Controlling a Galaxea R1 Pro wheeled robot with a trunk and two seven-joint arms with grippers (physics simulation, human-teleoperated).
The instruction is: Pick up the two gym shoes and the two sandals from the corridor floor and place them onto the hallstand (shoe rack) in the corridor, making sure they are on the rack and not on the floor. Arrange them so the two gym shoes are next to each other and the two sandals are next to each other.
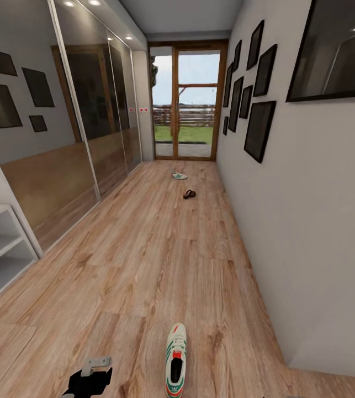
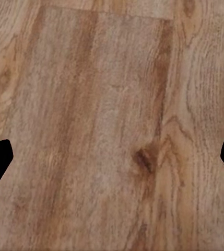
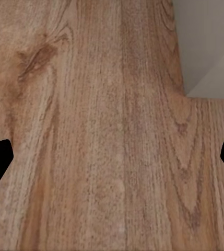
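Left gripper (image 1: 91,373): spread wide, empty, over corridor floor (image 1: 144,265). Near gym shoe (image 1: 175,360): just right of it, likely first pick. Second gym shoe (image 1: 179,176), sandal (image 1: 189,194): far ahead. Hallstand (image 1: 0,249): forward-left. Right gripper (image 3: 112,157): wide, empty.

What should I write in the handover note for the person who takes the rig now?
Left pincer: open, empty, over bare corridor floor.
Right pincer: open, empty, over floor near a wall corner.
One gym shoe lies on the floor just ahead of the robot.
Second gym shoe and one sandal lie far down the corridor.
Hallstand at the left, shelves empty as far as visible.
Done: nothing placed. Left: all shoes.
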